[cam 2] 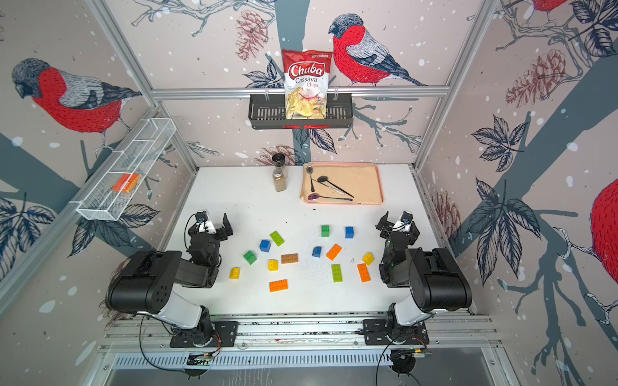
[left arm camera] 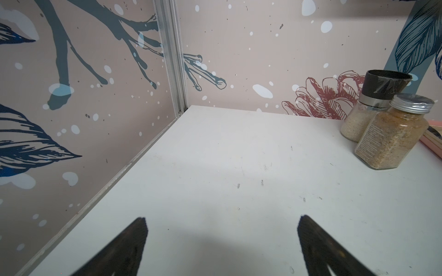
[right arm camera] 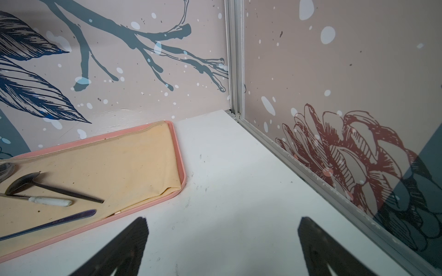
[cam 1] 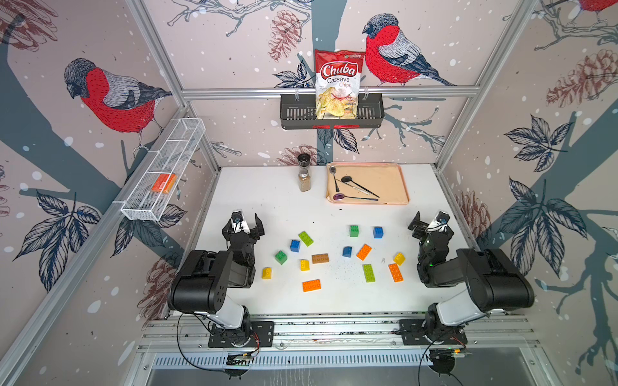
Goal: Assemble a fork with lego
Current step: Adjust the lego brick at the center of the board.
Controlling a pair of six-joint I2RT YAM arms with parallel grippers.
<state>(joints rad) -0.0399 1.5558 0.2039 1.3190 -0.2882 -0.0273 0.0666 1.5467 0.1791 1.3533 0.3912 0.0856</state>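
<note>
Fourteen lego bricks [cam 1: 320,258] scattered lower centre, between left gripper [cam 1: 246,221] and right gripper [cam 1: 429,223], both held spread, empty; upper lime brick [cam 1: 305,238], long axis diagonal, placed nearer left gripper.

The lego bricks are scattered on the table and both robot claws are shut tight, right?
No. The lego bricks are scattered on the table, but the left gripper and the right gripper are not shut: both stand wide open, holding nothing, as the two wrist views show.

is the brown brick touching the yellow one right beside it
Apart. Both top views show a thin strip of table between the brown brick and the yellow brick.
</note>
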